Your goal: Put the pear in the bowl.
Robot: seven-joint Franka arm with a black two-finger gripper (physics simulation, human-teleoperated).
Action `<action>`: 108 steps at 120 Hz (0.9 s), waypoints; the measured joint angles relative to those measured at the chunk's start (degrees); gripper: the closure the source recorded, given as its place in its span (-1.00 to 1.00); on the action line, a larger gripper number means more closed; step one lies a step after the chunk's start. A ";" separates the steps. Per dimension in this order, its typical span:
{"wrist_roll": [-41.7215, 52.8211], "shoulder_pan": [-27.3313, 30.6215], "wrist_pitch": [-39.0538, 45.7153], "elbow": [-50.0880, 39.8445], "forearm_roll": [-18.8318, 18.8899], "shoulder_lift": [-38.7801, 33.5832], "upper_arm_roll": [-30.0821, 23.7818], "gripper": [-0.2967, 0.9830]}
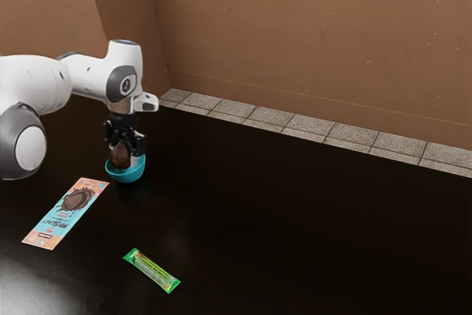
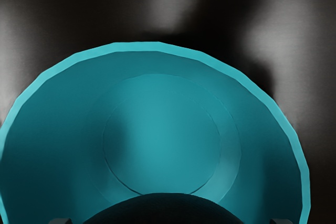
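The gripper (image 1: 126, 154) is hanging over the bowl (image 1: 127, 175) near the table's (image 1: 280, 234) far edge, toward the exterior view's left, and it is grasping the pear (image 1: 119, 156), a finger standing on either side. The pear is sitting directly beneath the palm, its long axis looking roughly upright, its lower part dipping behind the bowl's near rim. What the coming move is turning on is pear against bowl: in the wrist view the dark rounded fruit is covering part of the teal interior while the round floor is lying just beside it, so the pear is seeming a little off centre, though the angle may be misleading. The step in hand is looking like the release, and the task is nearing its end. A short, straight lowering and a gentle opening are probably what is needed; letting go against the wall could be rocking the bowl or rolling the pear.
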 joint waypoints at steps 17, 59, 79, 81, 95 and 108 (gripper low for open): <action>1.28 0.00 0.13 0.77 -0.16 0.58 -0.09 -0.32; 0.68 -0.40 0.53 -14.97 -7.18 -22.81 -5.93 -0.49; -2.11 -1.76 -3.80 -17.92 -8.57 -30.80 -8.16 -0.52; -2.43 -2.28 -4.34 -17.77 -8.48 -31.00 -8.12 -0.52; -4.63 -7.01 -8.26 -14.72 -8.01 -32.32 -6.25 -0.53; -6.49 -8.61 -11.98 -11.36 -7.72 -33.79 -5.49 -0.53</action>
